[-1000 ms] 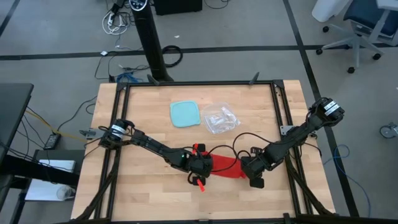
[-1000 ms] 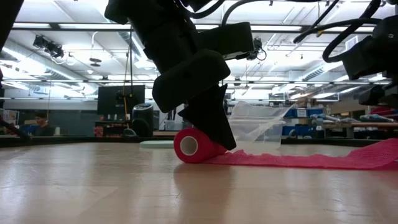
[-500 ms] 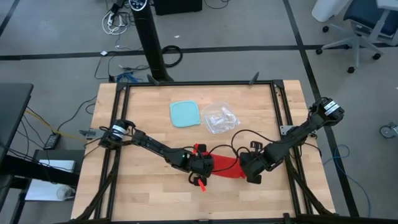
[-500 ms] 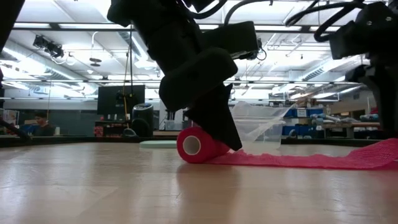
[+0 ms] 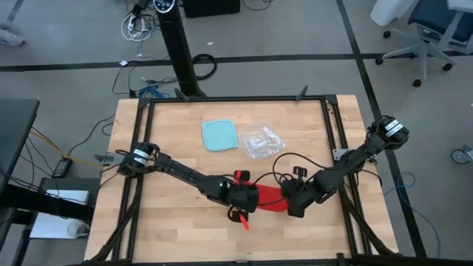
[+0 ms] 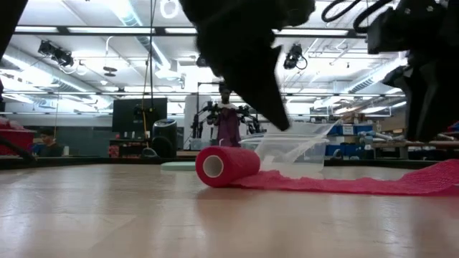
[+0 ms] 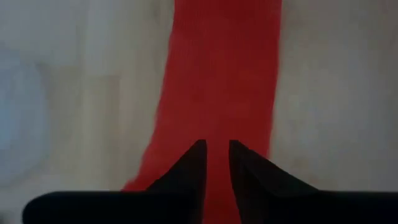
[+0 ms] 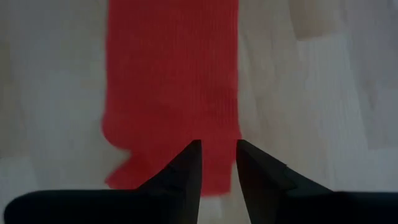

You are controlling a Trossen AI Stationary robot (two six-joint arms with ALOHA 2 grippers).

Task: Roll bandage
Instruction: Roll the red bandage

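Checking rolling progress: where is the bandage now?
In the high view the bandage lies on the table's near half, right of centre, between the left gripper and the right gripper.

No readable text, label, brand, number or sign anywhere: none on the desk [image 5: 170, 148], none in the room behind.

The bandage [image 6: 326, 180] runs off the low view's right edge; from above, both arms cover its ends
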